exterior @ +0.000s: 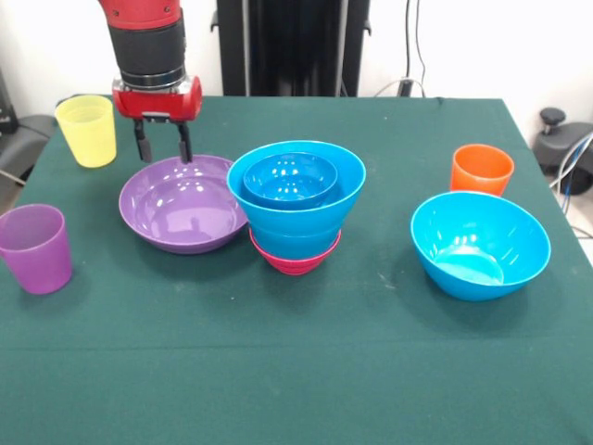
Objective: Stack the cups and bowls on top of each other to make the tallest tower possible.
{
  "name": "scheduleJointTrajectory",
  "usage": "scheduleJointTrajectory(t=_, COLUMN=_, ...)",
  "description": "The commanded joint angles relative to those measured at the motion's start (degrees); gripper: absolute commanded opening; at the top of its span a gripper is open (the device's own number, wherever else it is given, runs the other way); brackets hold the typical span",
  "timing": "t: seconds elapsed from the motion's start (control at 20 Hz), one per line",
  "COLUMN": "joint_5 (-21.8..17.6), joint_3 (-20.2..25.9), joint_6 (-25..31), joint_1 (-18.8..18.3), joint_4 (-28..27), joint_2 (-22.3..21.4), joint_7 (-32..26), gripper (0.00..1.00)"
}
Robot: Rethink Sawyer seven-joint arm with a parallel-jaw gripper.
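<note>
Green cloth table (278,371): nearest left, a translucent purple plastic cup (35,247). Mid-table, a wide purple bowl (181,204) touches the tower (295,199) of blue bowls on magenta. Farther, the gripper (164,148) hangs slightly parted, empty, fingertips (185,153) at the purple bowl's far rim.

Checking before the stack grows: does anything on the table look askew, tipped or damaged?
The lone blue bowl at right sits upright, its opening level. The tower rests on a small magenta bowl narrower than the bowls above. No damage or spill shows.
</note>
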Motion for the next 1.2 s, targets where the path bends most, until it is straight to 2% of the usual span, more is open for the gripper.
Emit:
scheduleJointTrajectory(t=0.05, joint_5=-0.6, joint_3=2.8, joint_6=1.3, joint_1=0.4, joint_4=-5.0, joint_2=-0.6, joint_7=-13.3, gripper=1.0)
scheduleJointTrajectory(t=0.65, joint_5=-2.1, joint_3=1.4, joint_6=-1.1, joint_1=2.7, joint_4=-5.4, joint_2=0.8, joint_7=-8.8, gripper=1.0)
scheduleJointTrajectory(t=0.9, joint_5=-2.2, joint_3=1.4, joint_6=-1.3, joint_1=2.5, joint_4=-5.1, joint_2=0.7, joint_7=-9.0, gripper=1.0)
scheduleJointTrajectory(t=1.2, joint_5=-4.6, joint_3=-0.2, joint_6=-3.3, joint_1=3.6, joint_4=-6.7, joint_2=3.8, joint_7=-7.4, gripper=1.0)
